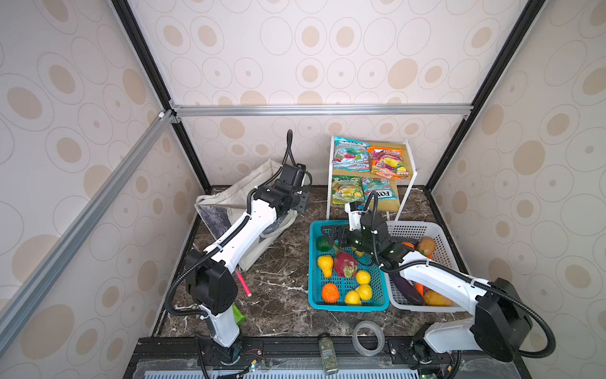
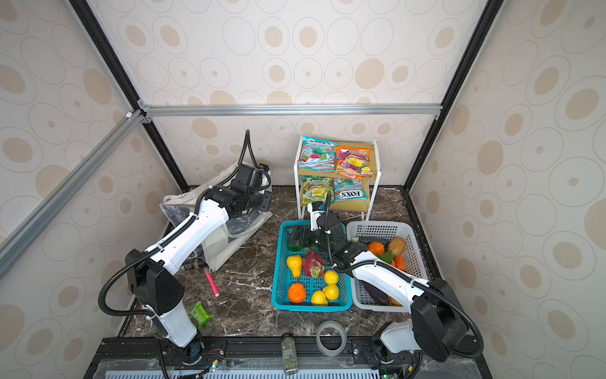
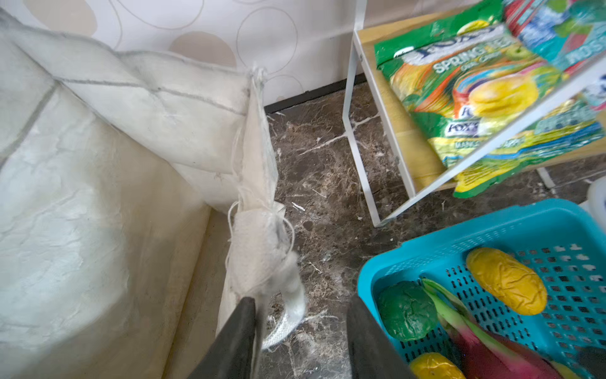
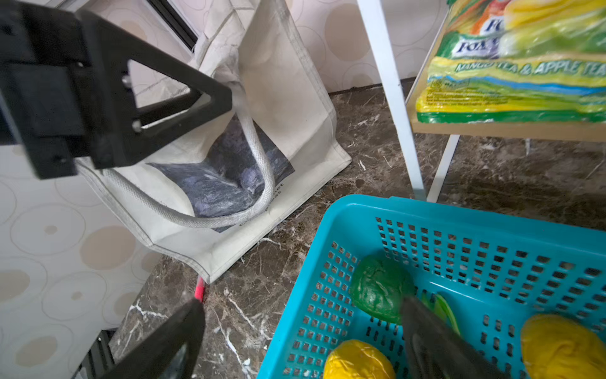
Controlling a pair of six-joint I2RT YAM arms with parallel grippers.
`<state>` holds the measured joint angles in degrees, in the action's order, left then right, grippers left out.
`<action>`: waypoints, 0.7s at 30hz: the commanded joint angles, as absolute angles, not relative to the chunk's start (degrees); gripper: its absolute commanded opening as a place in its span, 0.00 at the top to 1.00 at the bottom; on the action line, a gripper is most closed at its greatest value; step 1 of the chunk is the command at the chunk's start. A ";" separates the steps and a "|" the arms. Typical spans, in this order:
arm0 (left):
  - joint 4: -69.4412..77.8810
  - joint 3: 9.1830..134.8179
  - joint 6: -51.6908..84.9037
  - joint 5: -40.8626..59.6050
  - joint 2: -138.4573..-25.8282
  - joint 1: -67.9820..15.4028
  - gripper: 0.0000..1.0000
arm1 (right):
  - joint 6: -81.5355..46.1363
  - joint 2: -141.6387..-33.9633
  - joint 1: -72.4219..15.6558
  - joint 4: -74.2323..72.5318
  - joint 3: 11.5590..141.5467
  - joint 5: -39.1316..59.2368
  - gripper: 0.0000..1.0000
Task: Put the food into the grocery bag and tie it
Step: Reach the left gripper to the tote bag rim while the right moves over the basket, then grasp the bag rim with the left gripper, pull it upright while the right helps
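Note:
The off-white grocery bag [image 1: 229, 197] [image 2: 183, 203] [image 3: 98, 197] [image 4: 288, 98] stands open at the back left. My left gripper [image 1: 303, 200] [image 2: 267, 200] [image 3: 300, 298] hovers at its right rim, open. The bag's white strap [image 3: 288, 315] [image 4: 259, 147] hangs loose beside one finger. My right gripper [image 1: 328, 233] [image 2: 293, 234] [image 4: 301, 300] stands wide open over the far left corner of the teal basket [image 1: 344, 305] [image 4: 426, 210], close to a green fruit [image 1: 323, 244] [image 4: 377, 288], holding nothing. Yellow, orange and pink toy fruits fill that basket. Candy packets [image 1: 370, 157] [image 3: 475, 98] lie on the shelf.
A white basket [image 1: 413, 226] with more toy vegetables sits right of the teal one, under my right arm. The white-framed shelf [image 2: 377, 183] stands behind both. A pink marker [image 1: 243, 282], a green packet [image 2: 200, 315], a tape roll [image 1: 369, 338] and a spice jar [image 1: 328, 354] lie toward the front.

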<state>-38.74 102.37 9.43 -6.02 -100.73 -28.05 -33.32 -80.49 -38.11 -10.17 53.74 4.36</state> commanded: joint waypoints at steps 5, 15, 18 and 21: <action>-38.80 110.92 8.17 0.13 -100.22 -20.48 0.36 | -38.83 -86.86 -43.09 -9.06 64.58 -0.36 0.06; -34.31 106.87 9.72 5.72 -94.13 -8.63 0.40 | -44.17 -98.71 -45.86 -0.35 82.89 -4.93 0.04; -37.12 110.80 7.22 3.59 -96.72 -5.55 0.39 | -45.86 -103.80 -46.15 2.99 89.51 -4.80 0.08; -42.42 117.82 3.50 0.00 -102.80 -3.76 0.34 | -47.67 -107.51 -46.73 5.36 94.34 -4.78 0.11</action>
